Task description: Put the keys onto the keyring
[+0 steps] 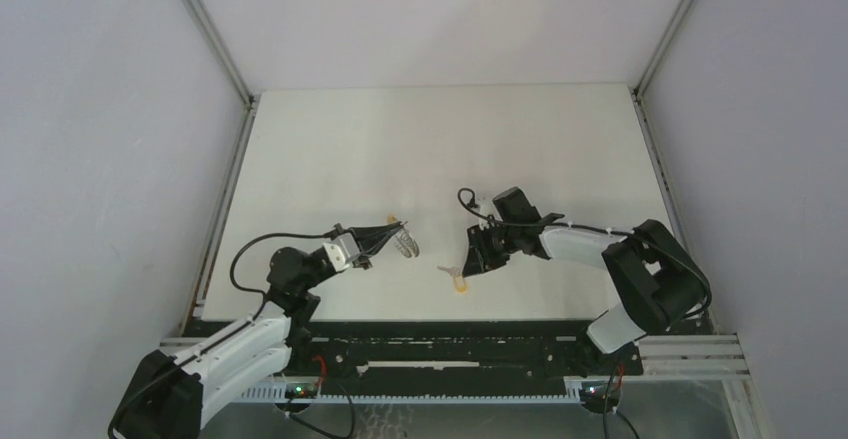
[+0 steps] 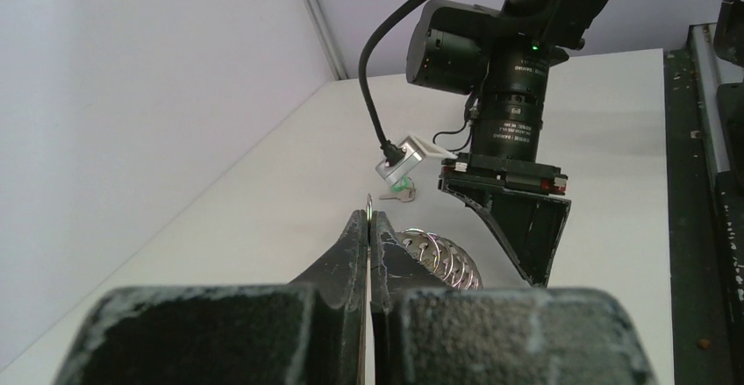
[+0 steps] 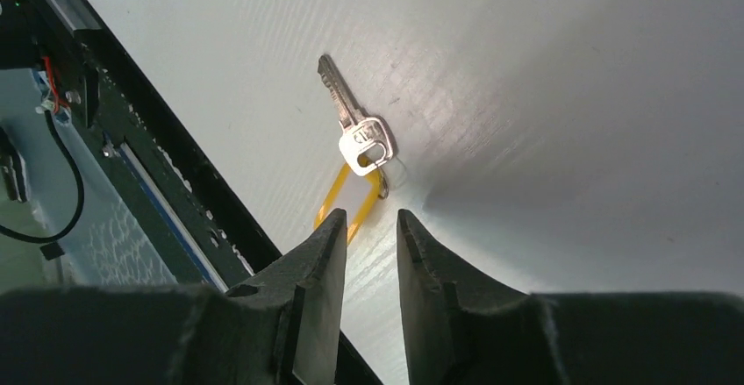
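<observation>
My left gripper is shut on the thin edge of the grey keyring, held well above the table; the top view shows this gripper left of centre. A coil of metal loops sits against its right finger. The green-headed key lies on the table beyond, under the right arm. The silver key with an orange tag lies flat near the table's front edge. My right gripper hovers just over the tag, open, with nothing between its fingers.
The black frame rail runs along the table's front edge, right beside the orange-tagged key. The right arm's wrist and camera hang close in front of the left gripper. White walls enclose the table.
</observation>
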